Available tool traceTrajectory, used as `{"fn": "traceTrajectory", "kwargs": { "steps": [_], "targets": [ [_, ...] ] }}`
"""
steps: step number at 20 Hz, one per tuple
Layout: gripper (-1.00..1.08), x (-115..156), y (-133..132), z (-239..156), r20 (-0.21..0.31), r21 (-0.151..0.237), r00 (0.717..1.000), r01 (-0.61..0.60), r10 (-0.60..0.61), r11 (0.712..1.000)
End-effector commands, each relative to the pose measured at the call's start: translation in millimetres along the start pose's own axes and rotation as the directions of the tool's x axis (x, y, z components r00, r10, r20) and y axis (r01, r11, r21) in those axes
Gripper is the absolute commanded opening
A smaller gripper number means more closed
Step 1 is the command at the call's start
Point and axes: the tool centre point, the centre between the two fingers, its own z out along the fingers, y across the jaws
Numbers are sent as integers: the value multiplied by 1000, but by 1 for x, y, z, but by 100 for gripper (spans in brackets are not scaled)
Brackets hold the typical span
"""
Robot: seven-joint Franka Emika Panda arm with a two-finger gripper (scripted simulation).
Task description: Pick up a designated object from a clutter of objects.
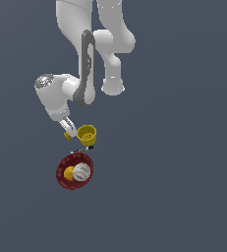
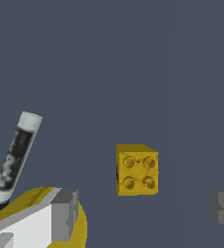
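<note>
Exterior view, reading from its left: your white arm ends in the gripper [image 1: 67, 129], lowered over the small yellow-orange square block with four studs [image 1: 67, 136]. Just to that view's right stands the round yellow cup [image 1: 87, 134], then the thin black-and-white marker [image 1: 81, 149] below it. Nearer the camera sits the dark red bowl [image 1: 61, 167], holding a yellow ball [image 1: 69, 173] and a white baseball [image 1: 81, 172].

Wrist view: the grey fingertips [image 2: 65, 213] stand wide apart, nothing held. The block [image 2: 137, 170] lies on the floor between them, touching neither, nearer the middle of the gap.
</note>
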Motion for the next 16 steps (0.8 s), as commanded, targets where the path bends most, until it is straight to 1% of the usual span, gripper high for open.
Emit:
{"fn": "traceTrajectory", "kwargs": {
  "steps": [1,9,15,16],
  "targets": [
    [100,0,0,5,0,0,1000,-1,1,1000],
    [100,-1,1,38,0,-1,1000,-4,4,1000],
    [100,-1,2,48,0,0,1000,-5,5,1000],
    [-100,-1,2,48,0,0,1000,-5,5,1000]
  ]
}}
